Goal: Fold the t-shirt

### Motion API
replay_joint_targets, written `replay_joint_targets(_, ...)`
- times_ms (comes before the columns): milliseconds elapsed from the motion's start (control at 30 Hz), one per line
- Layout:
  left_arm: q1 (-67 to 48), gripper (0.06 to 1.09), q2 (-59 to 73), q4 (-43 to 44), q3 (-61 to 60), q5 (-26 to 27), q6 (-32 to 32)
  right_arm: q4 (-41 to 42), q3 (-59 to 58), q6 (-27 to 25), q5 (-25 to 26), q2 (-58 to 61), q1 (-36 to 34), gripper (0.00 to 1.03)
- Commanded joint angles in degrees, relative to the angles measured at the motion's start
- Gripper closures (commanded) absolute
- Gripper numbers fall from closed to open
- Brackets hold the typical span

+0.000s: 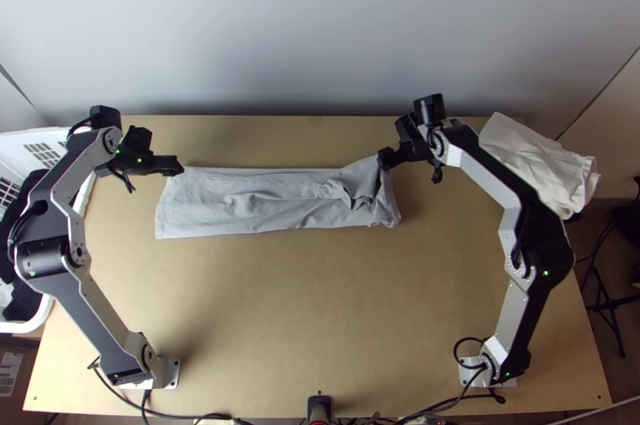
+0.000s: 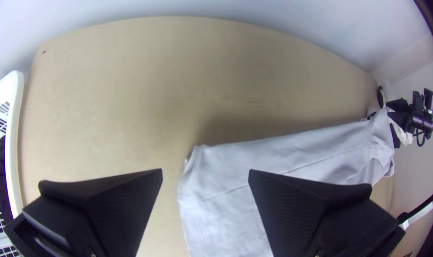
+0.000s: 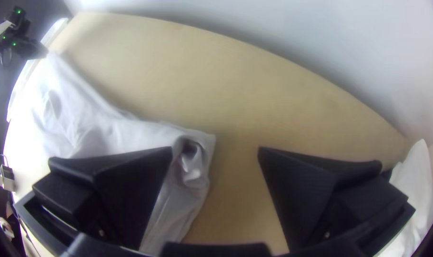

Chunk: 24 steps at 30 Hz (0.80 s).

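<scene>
Box (image 1: pixel 24 399) with white label (image 1: pixel 10 370), low at left, print too small to read. Table (image 1: pixel 320 305): shirt (image 1: pixel 216 213) across far half, long narrow strip, right end rumpled. Left gripper (image 1: pixel 166 151), at strip's far left corner: fingers wide apart. Right gripper (image 1: pixel 389 141), at far right corner: fingers likewise parted. White cloth (image 1: pixel 536 161), far right.

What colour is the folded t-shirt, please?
The t-shirt is light grey, seen best in the top view.

t-shirt (image 1: pixel 216 205) on table (image 1: pixel 320 305) | basket (image 2: pixel 17 104) left of it | other cloth (image 1: pixel 536 161) right
</scene>
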Motion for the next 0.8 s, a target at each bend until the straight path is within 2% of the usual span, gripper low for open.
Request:
replay_joint_targets(0,0.59,0.10,-8.09,-2.34,-6.92,0.03,-0.41,-0.84,-0.97,2.51,-0.17,-6.98,2.10,0.10)
replay_joint_targets(167,1.21,0.10,-11.87,-2.26,-12.54,0.03,0.29,-2.16,-3.43,2.25,-0.26,-11.29,7.98,0.10)
replay_joint_targets(433,1.38,0.10,-12.75,-0.41,-16.32,-0.06,0.21,-2.24,-5.80,2.25,-0.17,-10.94,16.25,0.10)
replay_joint_targets(767,1.12,0.10,-9.23,1.79,-16.58,-0.41,0.03,-2.24,-7.91,1.28,-0.17,-9.71,20.11,0.10)
